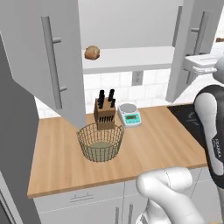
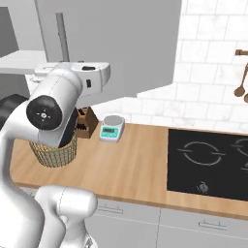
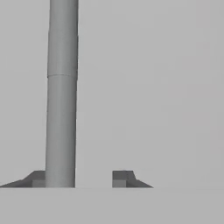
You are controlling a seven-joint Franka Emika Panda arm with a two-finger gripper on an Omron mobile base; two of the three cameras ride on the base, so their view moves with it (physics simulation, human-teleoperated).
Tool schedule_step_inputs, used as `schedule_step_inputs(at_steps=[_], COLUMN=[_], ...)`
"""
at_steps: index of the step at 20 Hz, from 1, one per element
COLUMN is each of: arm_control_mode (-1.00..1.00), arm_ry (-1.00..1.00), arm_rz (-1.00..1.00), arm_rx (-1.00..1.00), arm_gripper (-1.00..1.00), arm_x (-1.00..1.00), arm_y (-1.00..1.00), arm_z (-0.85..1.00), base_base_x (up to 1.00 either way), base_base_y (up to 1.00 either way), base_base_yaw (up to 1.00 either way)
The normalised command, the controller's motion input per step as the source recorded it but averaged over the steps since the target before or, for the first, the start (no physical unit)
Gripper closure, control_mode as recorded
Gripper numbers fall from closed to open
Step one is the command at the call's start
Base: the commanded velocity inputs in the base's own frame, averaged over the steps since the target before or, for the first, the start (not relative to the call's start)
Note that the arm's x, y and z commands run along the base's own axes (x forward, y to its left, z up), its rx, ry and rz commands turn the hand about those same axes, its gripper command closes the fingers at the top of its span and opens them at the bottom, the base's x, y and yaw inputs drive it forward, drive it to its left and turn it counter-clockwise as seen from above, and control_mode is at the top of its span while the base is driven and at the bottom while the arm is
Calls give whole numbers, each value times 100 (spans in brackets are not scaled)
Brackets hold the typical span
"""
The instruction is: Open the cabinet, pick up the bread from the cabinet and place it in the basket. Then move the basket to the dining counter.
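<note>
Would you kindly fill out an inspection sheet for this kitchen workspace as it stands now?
Surface: light wood counter, bare at its right half.
Job's things: cabinet doors stand open; bread sits on its shelf; basket empty on the counter.
Clutter: knife block behind the basket, scale to its right.
Grippers: tool up against the door, a fingertip either side of the bar handle, jaws apart, gripping nothing.
Cables: nothing seen.
Surroundings: black cooktop, white tile wall, wall outlet, hanging wooden utensils.
</note>
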Motion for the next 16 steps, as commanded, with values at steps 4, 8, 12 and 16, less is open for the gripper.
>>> schedule_step_inputs(at_steps=[4, 8, 12, 16], arm_control_mode=[-100, -100, -100, -100], arm_ry=[0, 0, 0, 2], arm_rz=[-3, -5, -13, -22], arm_rx=[0, 0, 0, 0], arm_gripper=[100, 100, 100, 100], arm_x=[-58, -50, -22, -1], arm_y=[-100, -100, -100, -100], arm_z=[0, 0, -3, -13], base_base_x=[0, 0, 0, 0], base_base_y=[0, 0, 0, 0], base_base_yaw=[0, 0, 0, 0])
